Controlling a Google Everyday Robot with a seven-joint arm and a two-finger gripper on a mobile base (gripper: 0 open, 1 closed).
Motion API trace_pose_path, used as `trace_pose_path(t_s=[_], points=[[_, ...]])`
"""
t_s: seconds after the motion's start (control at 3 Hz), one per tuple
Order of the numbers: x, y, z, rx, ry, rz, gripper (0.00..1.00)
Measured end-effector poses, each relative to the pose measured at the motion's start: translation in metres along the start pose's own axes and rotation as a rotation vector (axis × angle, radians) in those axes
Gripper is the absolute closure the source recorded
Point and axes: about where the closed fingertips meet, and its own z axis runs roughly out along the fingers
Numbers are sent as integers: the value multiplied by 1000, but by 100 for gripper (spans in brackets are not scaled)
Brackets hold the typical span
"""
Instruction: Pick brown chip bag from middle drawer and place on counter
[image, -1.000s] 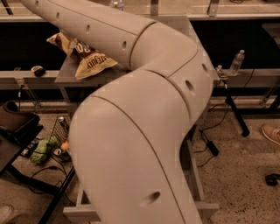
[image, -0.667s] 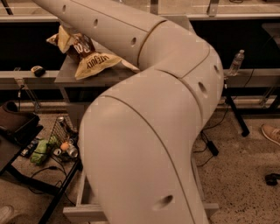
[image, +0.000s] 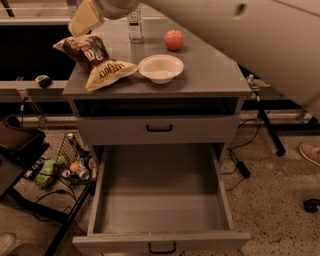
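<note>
Brown chip bag (image: 95, 61) lies on the worktop (image: 210, 70), just below the end effector (image: 82, 20), whose grip is open; middle drawer (image: 160, 205) stands empty. Placing looks done; the gripper is already lifting clear.

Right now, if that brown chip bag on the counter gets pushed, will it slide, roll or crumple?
The brown chip bag looks crinkled and puffy, so it would probably crumple rather than stay stiff. Probably light for its size, it should slide on the smooth counter, not roll. The gripper hangs just above its brown end.
</note>
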Motion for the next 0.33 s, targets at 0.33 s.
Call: trace_pose_path(t_s=[0.33], points=[[40, 2, -49, -67, -68, 87, 0]])
